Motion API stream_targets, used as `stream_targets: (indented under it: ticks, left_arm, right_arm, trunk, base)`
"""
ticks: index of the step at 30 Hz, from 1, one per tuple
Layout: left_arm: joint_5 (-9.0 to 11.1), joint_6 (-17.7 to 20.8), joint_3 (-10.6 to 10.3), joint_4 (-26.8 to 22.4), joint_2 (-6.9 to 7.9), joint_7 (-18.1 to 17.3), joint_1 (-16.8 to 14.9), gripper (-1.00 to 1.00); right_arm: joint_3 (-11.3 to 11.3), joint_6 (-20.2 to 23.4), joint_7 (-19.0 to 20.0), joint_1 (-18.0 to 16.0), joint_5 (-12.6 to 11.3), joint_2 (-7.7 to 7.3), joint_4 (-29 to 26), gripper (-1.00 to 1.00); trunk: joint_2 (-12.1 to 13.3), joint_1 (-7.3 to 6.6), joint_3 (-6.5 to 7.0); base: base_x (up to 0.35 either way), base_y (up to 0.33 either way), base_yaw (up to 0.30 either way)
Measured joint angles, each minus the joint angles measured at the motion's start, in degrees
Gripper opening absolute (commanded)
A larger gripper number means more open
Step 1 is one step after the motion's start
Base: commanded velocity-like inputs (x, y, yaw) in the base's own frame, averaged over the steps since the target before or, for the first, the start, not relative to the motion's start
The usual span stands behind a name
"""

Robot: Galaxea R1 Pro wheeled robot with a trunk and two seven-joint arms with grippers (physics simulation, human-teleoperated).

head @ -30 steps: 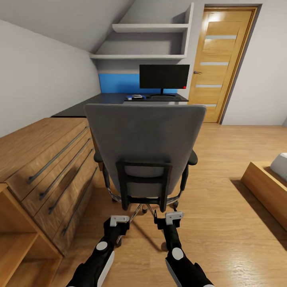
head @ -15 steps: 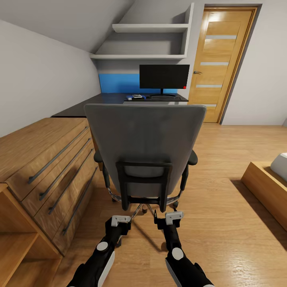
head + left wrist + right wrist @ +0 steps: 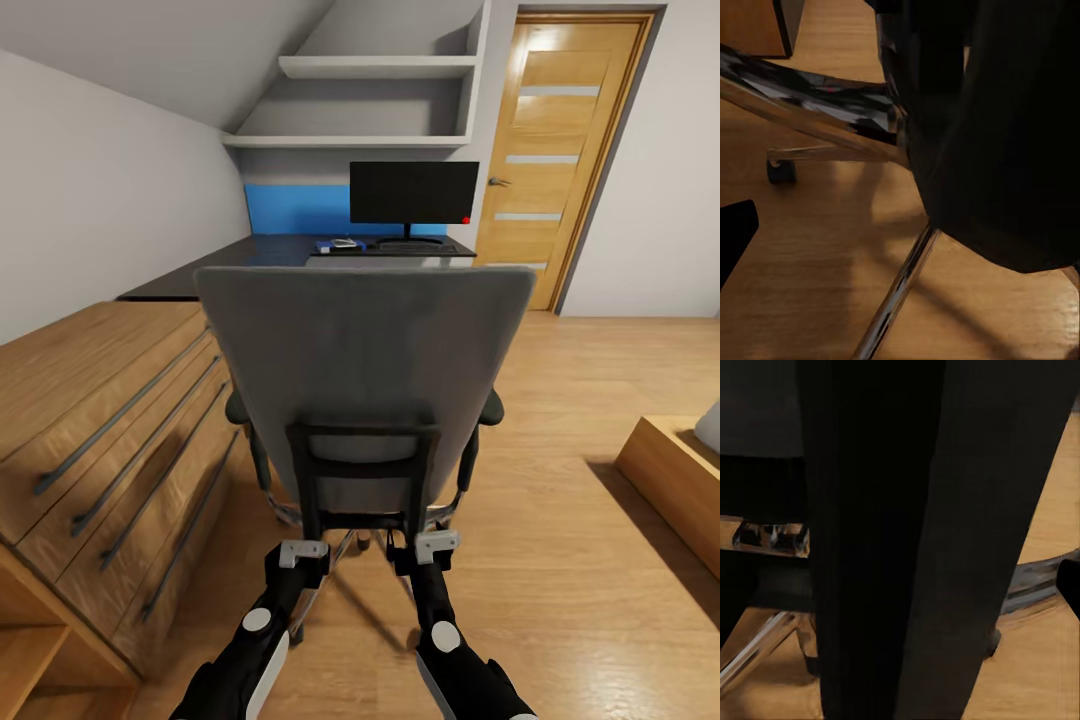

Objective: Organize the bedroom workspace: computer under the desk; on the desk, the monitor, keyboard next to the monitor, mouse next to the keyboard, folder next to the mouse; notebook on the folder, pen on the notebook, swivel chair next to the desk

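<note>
The grey swivel chair [image 3: 365, 340] stands right in front of me with its back toward me, and its seat is hidden. Both grippers sit low at its black back frame [image 3: 362, 470]: the left gripper [image 3: 303, 558] and the right gripper [image 3: 436, 550], each open and holding nothing. The left wrist view has one fingertip [image 3: 733, 240] beside a chrome base leg [image 3: 896, 292] and a castor [image 3: 780, 171]. A frame post [image 3: 907, 540] looms close in the right wrist view. Beyond, the black desk [image 3: 250, 255] carries the monitor [image 3: 413, 192] and a small flat blue item [image 3: 327, 245].
A low oak chest [image 3: 110, 420] with long bar handles runs along the left, close to the chair. White shelves [image 3: 370, 68] hang above the desk. A wooden door [image 3: 560, 150] is at the back right, and a wooden bed frame [image 3: 675, 480] at the right edge.
The view has moved forward: the chair back looks larger and nearer, and the chest and bed frame have slid outward. The grippers hold the same spot in the picture.
</note>
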Motion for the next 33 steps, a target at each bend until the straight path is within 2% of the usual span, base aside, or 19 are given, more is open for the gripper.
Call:
stream_targets:
  ticks: [14, 33]
  left_arm:
    - [0.00, 0.00, 0.06, 0.00, 0.06, 0.11, 0.00, 1.00]
    - [0.00, -0.11, 0.09, 0.01, 0.07, 0.35, 0.00, 1.00]
  right_arm:
    - [0.06, -0.06, -0.01, 0.00, 0.01, 0.00, 0.00, 1.00]
    - [0.10, 0.05, 0.06, 0.00, 0.17, 0.00, 0.08, 1.00]
  trunk:
    - [0.00, 0.00, 0.00]
    - [0.00, -0.01, 0.00]
  base:
    - [0.095, -0.010, 0.000]
    - [0.158, -0.158, 0.000]
